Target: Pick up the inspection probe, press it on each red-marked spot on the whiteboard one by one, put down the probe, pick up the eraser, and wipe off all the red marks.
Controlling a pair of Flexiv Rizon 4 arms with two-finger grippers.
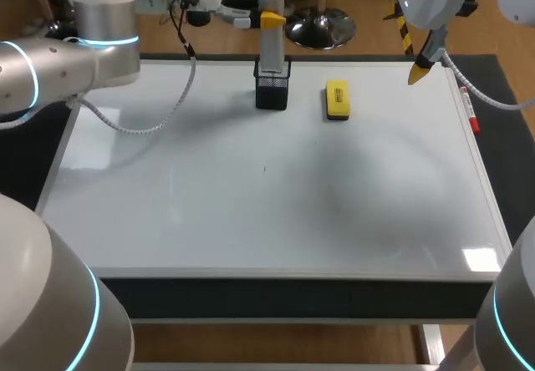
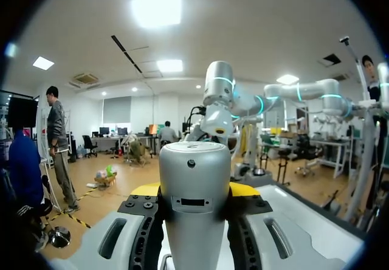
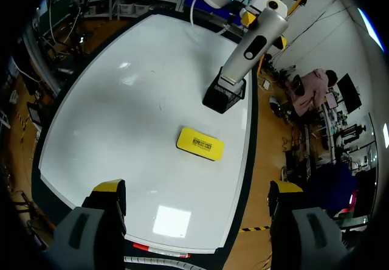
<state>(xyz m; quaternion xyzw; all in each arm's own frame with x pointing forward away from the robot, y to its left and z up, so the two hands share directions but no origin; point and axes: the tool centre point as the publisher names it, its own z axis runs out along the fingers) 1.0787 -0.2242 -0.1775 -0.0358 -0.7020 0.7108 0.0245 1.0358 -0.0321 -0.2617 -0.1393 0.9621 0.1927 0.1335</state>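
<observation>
The grey inspection probe [image 1: 272, 41] stands upright in a black mesh holder [image 1: 272, 88] at the back middle of the whiteboard [image 1: 209, 212]. My left gripper [image 1: 273, 18] is shut on the probe's top; in the left wrist view the probe [image 2: 194, 179] fills the gap between the yellow tips. A yellow eraser [image 1: 337, 101] lies flat just right of the holder. My right gripper [image 1: 420, 68] hangs open above the board's back right corner. From the right wrist view, the eraser [image 3: 200, 143] and the holder [image 3: 223, 96] lie ahead of its spread fingers [image 3: 110, 191]. No red marks show on the board.
A red-capped marker [image 1: 474, 122] lies along the whiteboard's right frame. A tiny dark speck [image 1: 264, 168] sits near the board's middle. The left arm's cable [image 1: 159, 116] droops over the back left part of the board.
</observation>
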